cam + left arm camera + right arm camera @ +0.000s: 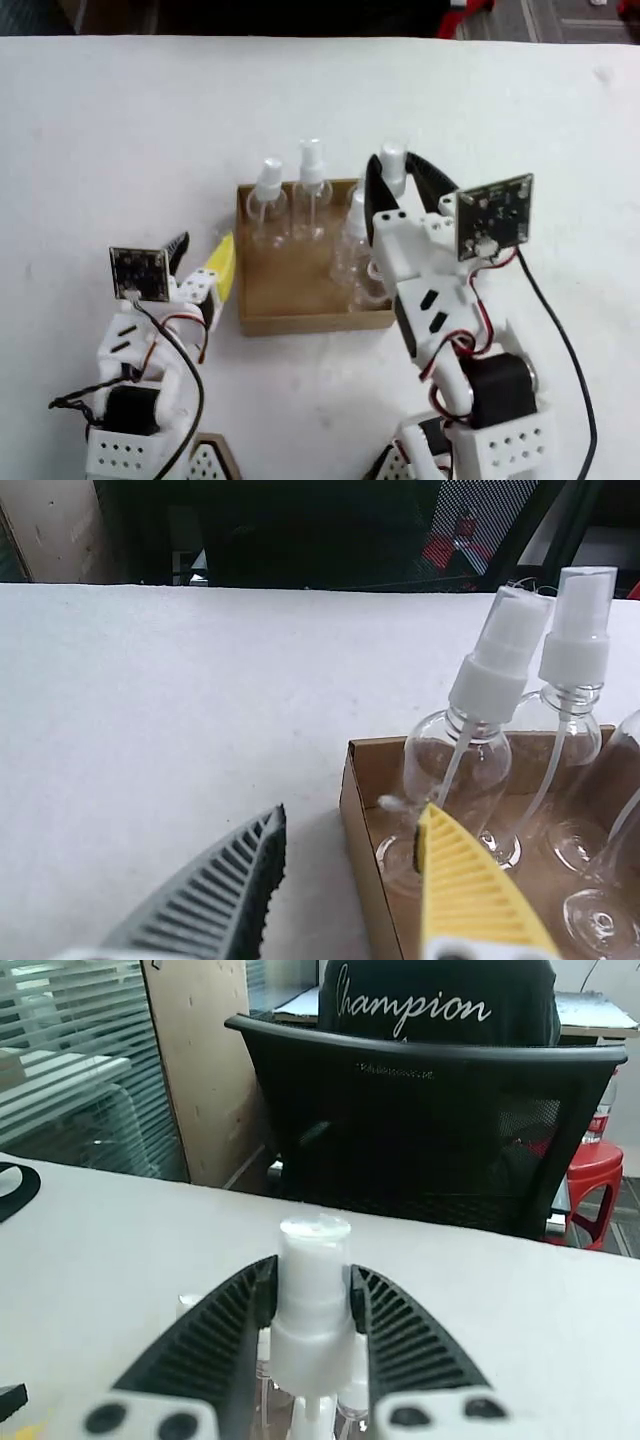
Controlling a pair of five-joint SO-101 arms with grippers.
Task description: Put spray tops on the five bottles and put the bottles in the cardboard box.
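the cardboard box (290,300) sits on the table (120,120), with both arms' bases on its near side. inside the box, a bottle (268,205) stands in the far left corner, and a second bottle (312,195) stands just right of it against the far wall. further bottles (352,240) stand along the box's right wall. over the box's far right corner, the right gripper (393,170) is closed around a spray top (393,158). the left gripper (205,245) sits just outside the box's left wall, fingers apart.

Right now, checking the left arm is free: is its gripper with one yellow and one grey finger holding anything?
No, the left gripper is open, nothing gripped between its fingers.
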